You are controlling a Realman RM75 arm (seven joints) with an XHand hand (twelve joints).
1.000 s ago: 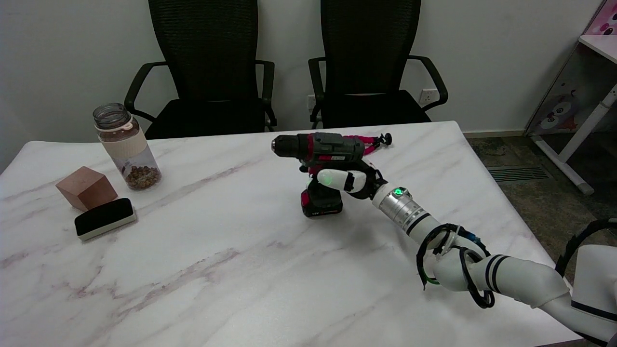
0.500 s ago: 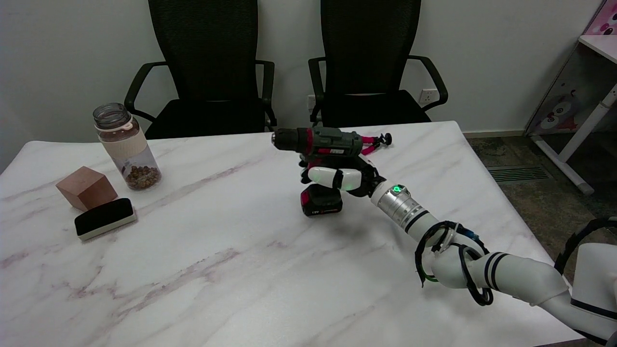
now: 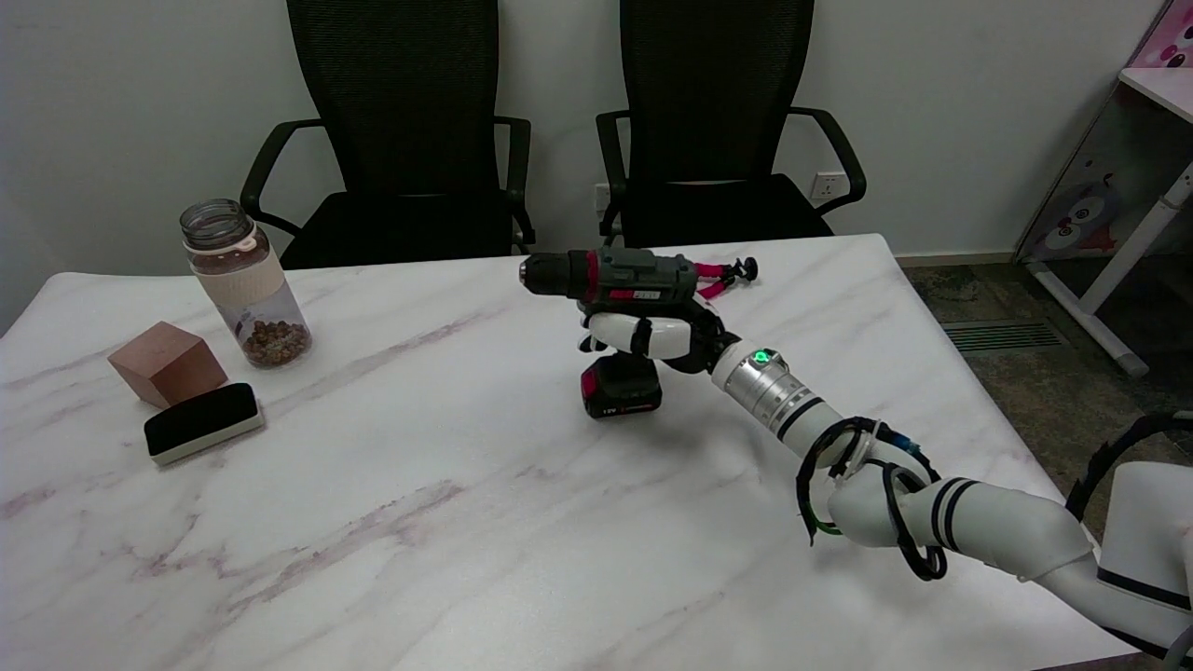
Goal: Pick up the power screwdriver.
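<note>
Power screwdriver [image 3: 615, 280] stands near the far middle of the desk [image 3: 373, 522]. Robot hand [image 3: 652, 335] wraps around its handle. The grab looks done; lifting it up is left.

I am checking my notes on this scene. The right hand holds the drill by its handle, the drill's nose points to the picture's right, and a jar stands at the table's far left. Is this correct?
Not quite: one detail is wrong. In the head view the drill's nose points to the picture's left, toward the jar, not right. The rest stands: the right hand holds it by its handle.
</note>
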